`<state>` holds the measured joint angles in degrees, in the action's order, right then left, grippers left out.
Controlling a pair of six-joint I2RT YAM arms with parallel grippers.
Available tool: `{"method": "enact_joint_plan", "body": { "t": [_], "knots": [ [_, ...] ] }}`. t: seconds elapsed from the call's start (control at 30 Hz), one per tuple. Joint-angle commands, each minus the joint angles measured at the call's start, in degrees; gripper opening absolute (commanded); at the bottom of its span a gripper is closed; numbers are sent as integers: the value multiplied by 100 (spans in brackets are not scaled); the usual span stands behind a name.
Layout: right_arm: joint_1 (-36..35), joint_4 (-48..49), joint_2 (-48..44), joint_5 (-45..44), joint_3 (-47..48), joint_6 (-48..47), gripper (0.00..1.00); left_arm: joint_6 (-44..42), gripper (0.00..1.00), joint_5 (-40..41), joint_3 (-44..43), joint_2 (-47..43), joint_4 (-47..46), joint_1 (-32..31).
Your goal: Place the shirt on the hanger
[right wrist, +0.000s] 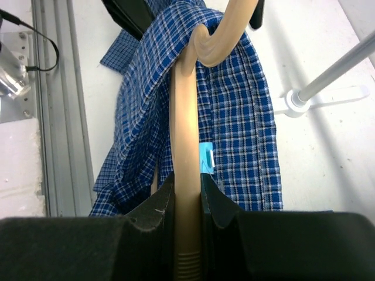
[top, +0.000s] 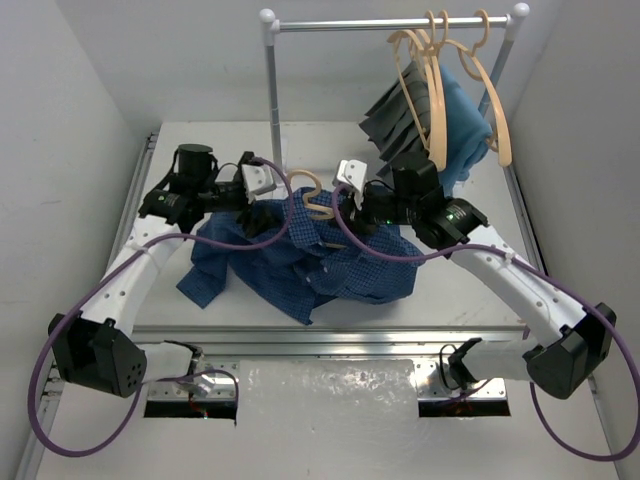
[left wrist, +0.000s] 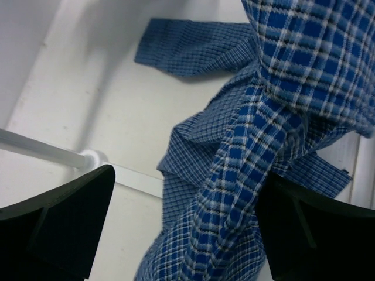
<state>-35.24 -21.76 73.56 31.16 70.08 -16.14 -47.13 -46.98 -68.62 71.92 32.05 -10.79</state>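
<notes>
Nearest the lens, right gripper (right wrist: 187, 182) clamped on the hanger (right wrist: 186, 117) stem. Shirt (top: 300, 262) heaped mid-table (top: 470, 295), one part draped over that hanger. Left gripper (left wrist: 187, 228) spread wide, fabric hanging between the jaws.

No readable text; cyan tag (right wrist: 205, 159) on shirt (right wrist: 240, 111) illegible.

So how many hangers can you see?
4. Three hangers hang bunched on the rail, back right. One hanger is inside the shirt on the table, gripped by the right pincer. More could hide among the hanging clothes.
</notes>
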Motion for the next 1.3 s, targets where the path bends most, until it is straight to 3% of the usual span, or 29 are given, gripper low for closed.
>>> {"method": "enact_joint_plan", "body": {
  "t": [0.0, 0.03, 0.1, 0.13, 0.17, 0.2, 0.33, 0.43, 0.47, 0.5, 0.57, 0.6, 0.67, 0.9, 1.13, 1.2, 1.23, 1.27],
  "knots": [
    [-105, 663, -149, 567, -239, -301, 0, -42, 88, 198, -73, -126, -164, -125],
    [-114, 803, -210, 550, -293, -319, 0, -76, 67, 172, -73, -82, -77, -134],
    [-114, 875, -228, 375, -390, -372, 0, -190, 48, 76, -46, -55, 81, -160],
    [-114, 892, -202, 278, -399, -390, 0, -321, 15, 58, -29, -55, 221, -161],
    [-114, 893, -176, 164, -408, -390, 0, -323, 4, 58, -3, -73, 231, -161],
    [-114, 910, -140, -81, -417, -372, 0, -323, 0, 75, 85, -134, 223, -161],
    [-114, 1235, 9, -742, -566, -92, 0, -244, 0, 136, 384, -380, -75, -161],
    [-114, 1394, 97, -1032, -540, 321, 11, -7, 0, 382, 665, -635, -559, -169],
    [-114, 1394, 132, -1076, -444, 540, 21, 20, 0, 505, 840, -705, -690, -169],
    [-123, 1385, 141, -1111, -400, 638, 40, 107, 0, 584, 937, -862, -953, -169],
    [-123, 1402, 132, -1173, -277, 892, 50, 125, 0, 760, 1104, -978, -1104, -169],
    [-123, 1420, 124, -1199, -250, 972, 63, 126, 0, 813, 1105, -1004, -1096, -169],
    [-123, 1507, 19, -1270, -188, 1183, 71, 91, 0, 954, 1131, -996, -1122, -169],
    [-123, 1921, -517, -1182, -153, 2035, 76, -120, 0, 1489, 1316, -987, -1307, -204],
    [-123, 2090, -633, -74, -163, 2738, 71, -226, 0, 1938, 1334, -969, -1447, -275],
    [-123, 1111, -466, -1343, 275, 2897, 61, -191, 0, 2052, 1334, -996, -1517, -284],
    [-132, 747, -378, -2793, 426, 2950, 59, -200, 0, 2087, 1334, -1004, -1527, -284],
    [-114, 491, -177, -3400, 619, 3063, 58, -208, 0, 2096, 1325, -996, -1518, -284]
  ]
}}
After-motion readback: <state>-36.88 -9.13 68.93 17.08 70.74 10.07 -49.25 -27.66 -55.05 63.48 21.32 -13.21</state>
